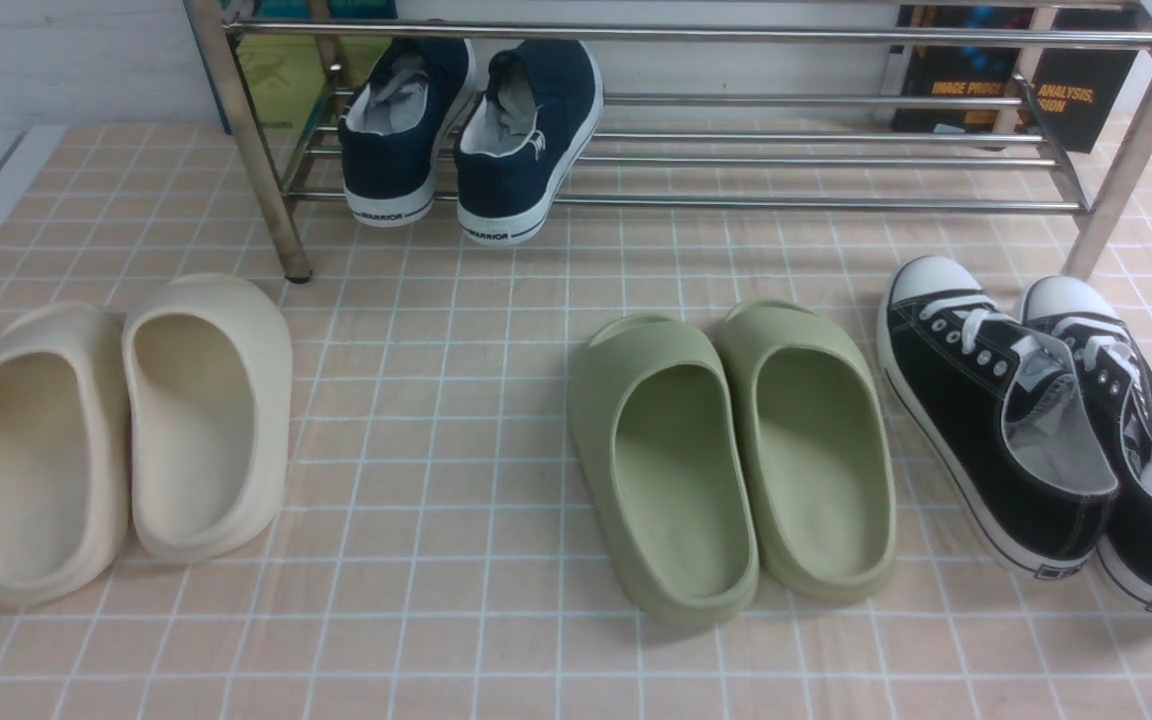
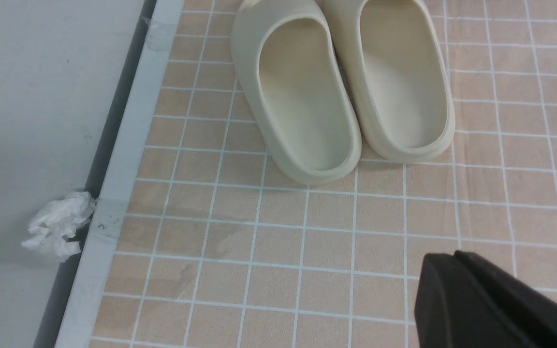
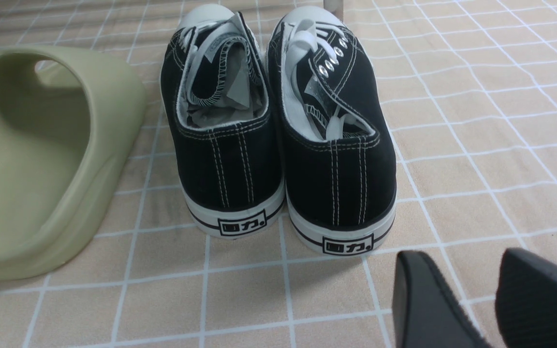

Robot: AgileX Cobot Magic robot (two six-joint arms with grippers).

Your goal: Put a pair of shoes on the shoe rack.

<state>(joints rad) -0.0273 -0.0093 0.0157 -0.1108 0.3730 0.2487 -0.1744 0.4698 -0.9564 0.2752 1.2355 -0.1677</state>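
Peach tiled matting with white grid lines covers the floor (image 1: 456, 640) under everything. Over it, the left gripper (image 2: 457, 261) hangs clenched and empty, its jaws pressed together, near the heels of the cream slides (image 2: 341, 92). The right gripper (image 3: 472, 290) hovers with a gap between its jaws, holding nothing, just behind the black lace-up sneakers (image 3: 278, 145), which stand beside the green slides (image 1: 726, 450). Farther out, the pair of shoes (image 1: 476, 130) sits on the lowest bars of the shoe rack (image 1: 736, 165), toward its left end, toes inward, heels overhanging the front bar. The task looks complete. The risk I see is those overhanging heels: a brush from an arm passing the rack could tip a shoe off the front bar, or a sole could slip between the bars.
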